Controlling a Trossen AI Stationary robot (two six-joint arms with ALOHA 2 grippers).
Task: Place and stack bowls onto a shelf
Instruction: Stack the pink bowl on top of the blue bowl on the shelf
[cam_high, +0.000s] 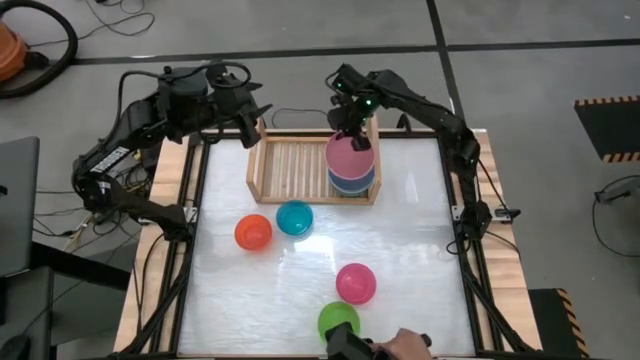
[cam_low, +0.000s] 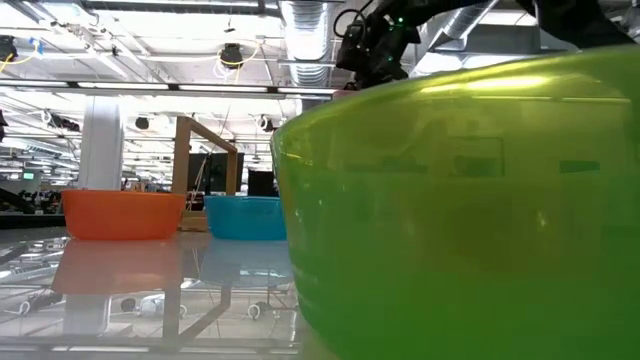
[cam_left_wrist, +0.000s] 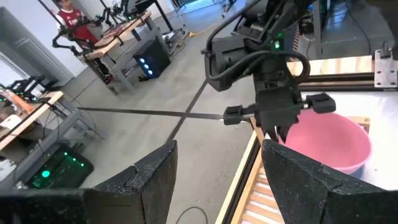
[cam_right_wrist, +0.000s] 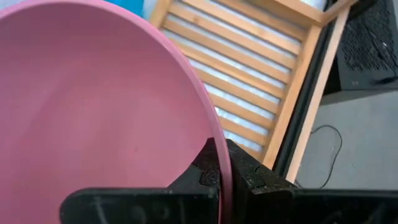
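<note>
A pink bowl (cam_high: 350, 155) sits over a blue bowl (cam_high: 352, 184) at the right end of the light wooden shelf (cam_high: 290, 165). My right gripper (cam_high: 350, 125) is above the shelf's far right corner, shut on the pink bowl. My left gripper (cam_high: 250, 125) is open and empty beyond the shelf's far left corner; its fingers show in the left wrist view (cam_left_wrist: 217, 186). Red-orange (cam_high: 253, 232), teal (cam_high: 294, 217), magenta (cam_high: 355, 283) and lime green (cam_high: 338, 320) bowls stand on their bases on the table. My right gripper pinches the pink bowl's rim (cam_right_wrist: 222, 163) on its far side, with one finger inside the bowl and one outside. The fingers come from above, pointing down. The bowl stays upright over the blue bowl; I cannot tell whether it rests in it.
The shelf's left and middle slats (cam_high: 285, 160) are bare. The lime green bowl fills the right side of the low view (cam_low: 460, 200), hiding the table behind it. A person's hand (cam_high: 410, 343) shows at the table's near edge.
</note>
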